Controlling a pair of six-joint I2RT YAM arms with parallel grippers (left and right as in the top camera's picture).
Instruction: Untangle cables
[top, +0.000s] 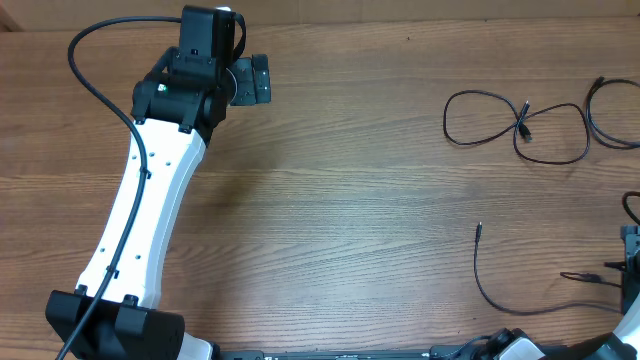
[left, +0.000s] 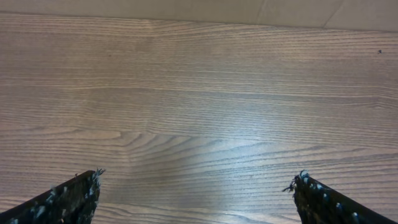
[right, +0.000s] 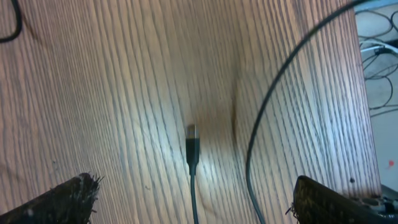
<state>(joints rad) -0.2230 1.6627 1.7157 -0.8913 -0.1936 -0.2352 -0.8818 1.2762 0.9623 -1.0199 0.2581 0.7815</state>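
Left gripper (left: 199, 198) and right gripper (right: 196, 200) both stand wide open, empty; we judge the cables (top: 522, 128) mostly separated, one crossing left to undo

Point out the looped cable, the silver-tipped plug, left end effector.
looped cable (top: 521, 128), overhead, where its strands cross
plug (right: 192, 151), right wrist, black body below silver tip
left end effector (left: 198, 179), left wrist, midway between fingertips

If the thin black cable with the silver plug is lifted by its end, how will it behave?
The cable lies in a loose curve, so it probably hangs limp and drags. Being thin, it seems light and may slip from a grip.
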